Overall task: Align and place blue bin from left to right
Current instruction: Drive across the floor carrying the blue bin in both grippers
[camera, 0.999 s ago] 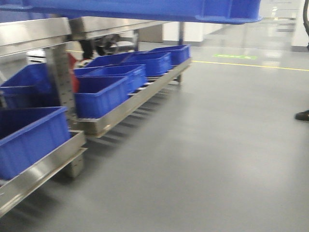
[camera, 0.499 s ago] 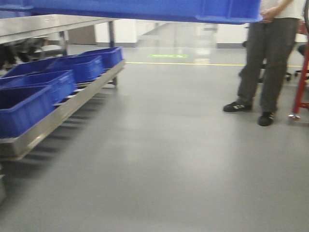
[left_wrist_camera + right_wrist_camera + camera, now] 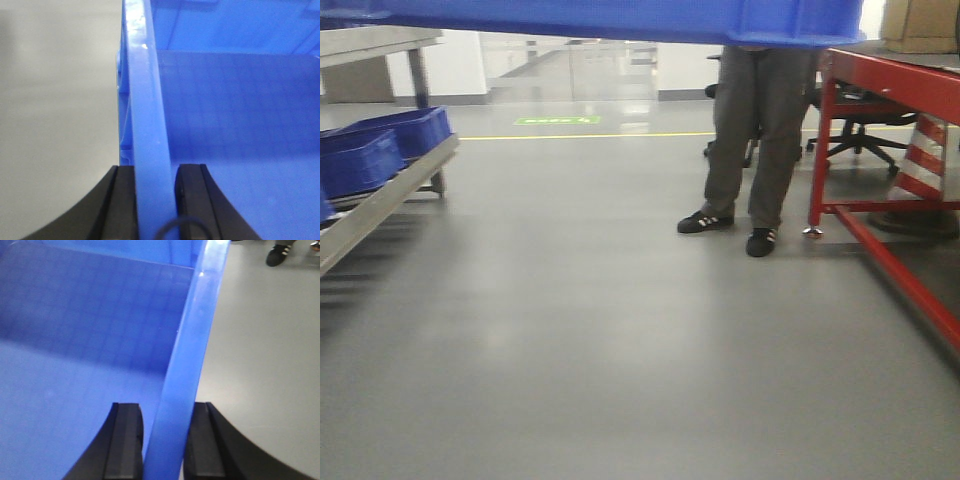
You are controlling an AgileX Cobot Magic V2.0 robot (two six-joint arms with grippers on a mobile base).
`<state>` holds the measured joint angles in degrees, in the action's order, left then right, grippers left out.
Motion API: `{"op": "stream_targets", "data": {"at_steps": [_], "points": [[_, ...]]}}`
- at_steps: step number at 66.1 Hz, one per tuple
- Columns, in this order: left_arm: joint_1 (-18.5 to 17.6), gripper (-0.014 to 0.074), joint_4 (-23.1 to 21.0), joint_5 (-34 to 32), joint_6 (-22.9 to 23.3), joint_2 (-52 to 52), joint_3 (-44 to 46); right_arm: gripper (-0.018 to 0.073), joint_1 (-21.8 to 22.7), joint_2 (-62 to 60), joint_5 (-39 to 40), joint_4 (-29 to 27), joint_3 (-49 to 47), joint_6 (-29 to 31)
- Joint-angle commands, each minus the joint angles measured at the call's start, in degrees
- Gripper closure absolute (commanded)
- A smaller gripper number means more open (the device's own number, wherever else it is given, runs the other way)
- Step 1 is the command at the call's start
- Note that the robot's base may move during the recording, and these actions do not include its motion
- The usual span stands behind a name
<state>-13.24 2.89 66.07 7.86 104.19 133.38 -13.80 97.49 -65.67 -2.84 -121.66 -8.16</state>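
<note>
Gleaming blue bin point(image 3: 240, 100), thick-rimmed, smooth inside.

Front cam: low, faces forward over the floor point(image 3: 620, 340), with the blue bin point(image 3: 620, 18) filling its top edge. Left wrist cam: very close, sights along the bin's left rim through the left gripper point(image 3: 155, 172), jaws pinching the rim; floor left, bin inside right. Right wrist cam: mirrored, right gripper point(image 3: 165, 407) pinching the right rim, floor right. Overlap: bin and floor; person's shoe point(image 3: 280, 254) shows in the front and right-wrist views.
</note>
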Motion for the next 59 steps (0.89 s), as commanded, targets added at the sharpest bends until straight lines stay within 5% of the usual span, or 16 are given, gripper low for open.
{"op": "stream_targets", "data": {"at_steps": [1, 59], "points": [[-0.1, 0.0708, -1.1, -6.0, 0.2, -1.2, 1.1, 0.0627, 0.0, -1.4, 3.3, 0.2, -1.1, 1.7], [-0.1, 0.0708, -1.1, -6.0, 0.2, -1.2, 1.1, 0.0627, 0.0, -1.4, 3.3, 0.1, -1.1, 1.7]]}}
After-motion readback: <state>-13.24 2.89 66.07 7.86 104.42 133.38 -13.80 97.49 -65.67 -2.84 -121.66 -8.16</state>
